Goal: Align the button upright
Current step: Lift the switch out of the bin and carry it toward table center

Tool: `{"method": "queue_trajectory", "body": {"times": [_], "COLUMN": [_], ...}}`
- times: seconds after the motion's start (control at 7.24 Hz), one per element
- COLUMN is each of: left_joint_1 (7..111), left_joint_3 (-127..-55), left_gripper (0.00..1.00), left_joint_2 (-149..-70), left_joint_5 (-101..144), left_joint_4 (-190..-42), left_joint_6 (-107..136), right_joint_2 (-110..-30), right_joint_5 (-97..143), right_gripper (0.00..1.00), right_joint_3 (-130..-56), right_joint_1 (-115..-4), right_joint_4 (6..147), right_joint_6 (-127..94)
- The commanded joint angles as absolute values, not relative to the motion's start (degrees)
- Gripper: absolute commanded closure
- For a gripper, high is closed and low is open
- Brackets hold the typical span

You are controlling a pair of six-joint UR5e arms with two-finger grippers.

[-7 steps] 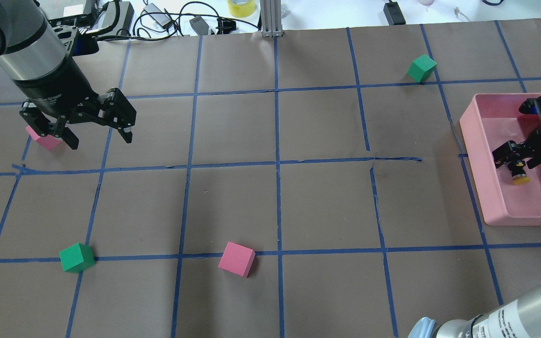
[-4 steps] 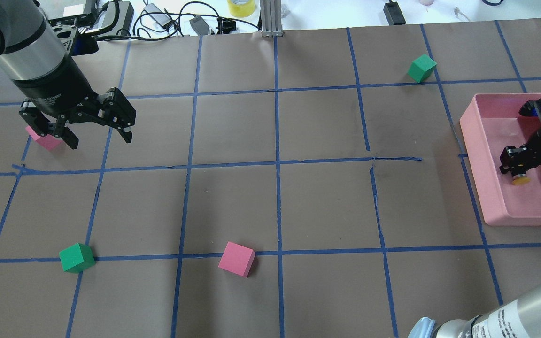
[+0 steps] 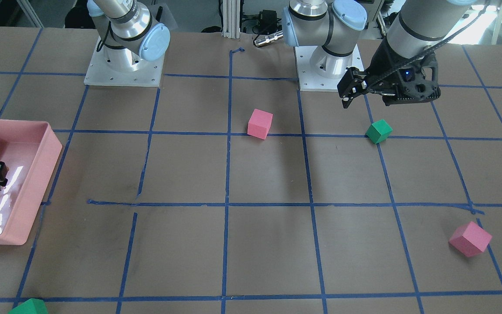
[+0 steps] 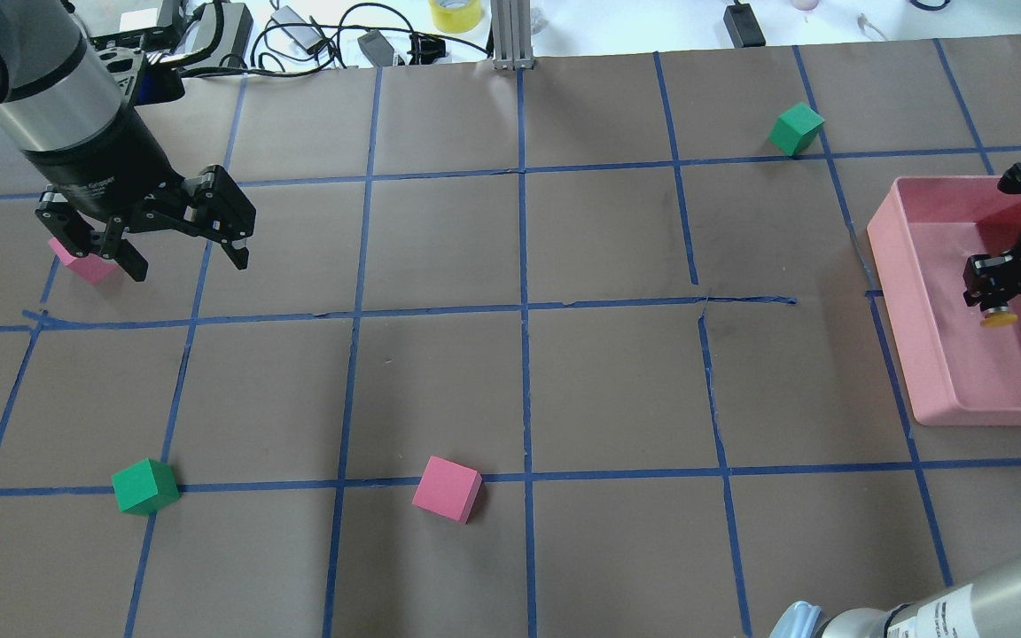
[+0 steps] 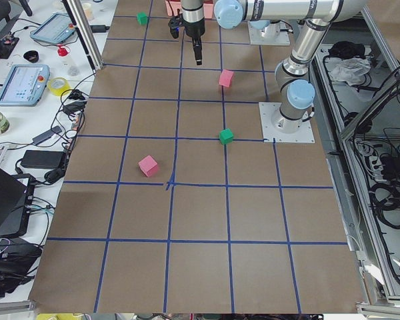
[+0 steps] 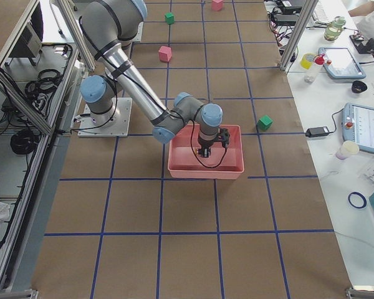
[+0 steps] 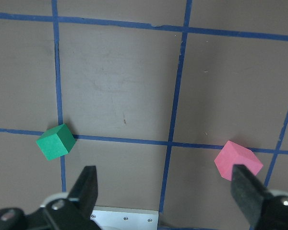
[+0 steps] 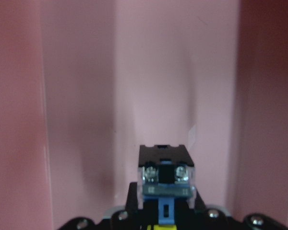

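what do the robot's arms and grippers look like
Both arms are silver-grey tubes with light-blue joint caps: left arm, right arm. The left gripper is black, with two linked fingers, under a black wrist band with white lettering. The right gripper is black too, with a thin black cable looping beside it.

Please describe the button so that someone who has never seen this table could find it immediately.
Look at the pink tray on the robot's right side of the table. Inside it, the right gripper is shut on the button. It is the only tiny part with a round yellow cap, unlike the plain green cube outside the tray.
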State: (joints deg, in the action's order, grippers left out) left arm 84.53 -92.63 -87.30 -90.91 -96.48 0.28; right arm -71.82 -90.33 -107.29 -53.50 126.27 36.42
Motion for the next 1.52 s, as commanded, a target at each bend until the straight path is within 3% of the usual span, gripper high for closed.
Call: {"method": "queue_trajectory", "body": {"times": [0.0, 0.28, 0.55, 0.97, 1.38], "left_joint_1": [84.55, 84.55, 84.55, 84.46, 84.11], "left_joint_3": [-92.64, -92.64, -92.72, -92.72, -92.29], "left_gripper": [0.0, 0.0, 0.0, 0.0, 0.0], "left_joint_2": [-87.28, -87.28, -87.28, -87.28, -87.1], "left_joint_5": [-90.88, -90.88, -90.88, -90.88, -90.79], "left_joint_4": [-96.5, -96.42, -96.42, -96.42, -95.98], "left_joint_6": [0.26, 0.18, 0.09, -0.09, -1.05], "right_joint_2": [-76.63, -76.64, -76.03, -69.99, -63.03], "right_joint_5": [-91.83, -91.06, -90.79, -88.77, -88.94], "right_gripper": [1.0, 1.0, 1.0, 1.0, 1.0], "right_joint_3": [-97.27, -88.27, -87.8, -88.24, -89.38], "right_joint_1": [-58.68, -66.84, -80.61, -98.91, -107.56], "right_joint_4": [111.96, 100.41, 100.98, 110.79, 120.39], "right_joint_6": [35.77, 28.88, 13.01, -7.95, -16.33]}}
